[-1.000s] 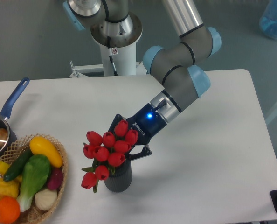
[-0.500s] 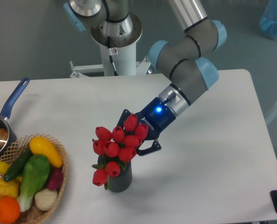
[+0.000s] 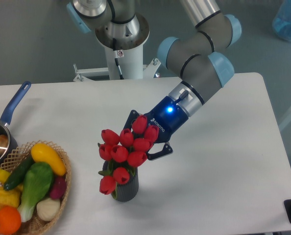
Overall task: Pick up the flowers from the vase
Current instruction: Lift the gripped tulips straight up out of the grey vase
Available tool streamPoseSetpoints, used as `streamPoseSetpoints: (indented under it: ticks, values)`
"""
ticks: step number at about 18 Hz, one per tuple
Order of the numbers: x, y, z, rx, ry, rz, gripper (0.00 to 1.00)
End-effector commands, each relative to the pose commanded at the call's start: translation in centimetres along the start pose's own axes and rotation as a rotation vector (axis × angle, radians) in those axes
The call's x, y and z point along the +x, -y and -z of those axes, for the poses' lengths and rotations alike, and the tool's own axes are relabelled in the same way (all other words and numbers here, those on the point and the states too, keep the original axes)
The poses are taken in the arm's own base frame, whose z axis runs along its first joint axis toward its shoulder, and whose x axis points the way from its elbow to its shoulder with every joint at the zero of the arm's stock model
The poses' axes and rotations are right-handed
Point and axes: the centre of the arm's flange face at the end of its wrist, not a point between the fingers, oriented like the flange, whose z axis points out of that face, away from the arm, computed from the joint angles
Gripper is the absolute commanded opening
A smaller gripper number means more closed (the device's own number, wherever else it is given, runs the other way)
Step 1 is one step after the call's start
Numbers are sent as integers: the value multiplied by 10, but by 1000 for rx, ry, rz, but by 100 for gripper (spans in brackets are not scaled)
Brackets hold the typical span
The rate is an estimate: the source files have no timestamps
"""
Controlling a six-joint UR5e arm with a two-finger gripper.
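A bunch of red tulips, the flowers (image 3: 123, 152), stands tilted above the vase (image 3: 126, 190), a small dark grey ribbed cylinder near the table's front edge. Their lower stems still reach down into the vase mouth. My gripper (image 3: 144, 142) comes in from the upper right and sits right behind the blooms, its black fingers closed around the bunch. The blooms hide the fingertips and most of the stems.
A wicker basket (image 3: 63, 175) of colourful vegetables sits at the front left. Behind it a blue-handled saucepan (image 3: 8, 117) lies at the left edge. The robot's white base column (image 3: 122, 49) rises at the back of the table.
The gripper has risen and shifted right with the tulips in it. The bunch now stands higher above the vase, and the vase has shifted slightly.
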Motion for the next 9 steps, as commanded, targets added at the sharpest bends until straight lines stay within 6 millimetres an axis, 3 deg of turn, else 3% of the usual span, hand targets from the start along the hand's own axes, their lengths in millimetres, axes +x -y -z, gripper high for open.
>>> streamPoseSetpoints:
  ticks: [9]
  values:
    - [6, 28, 6, 39, -4, -29, 42]
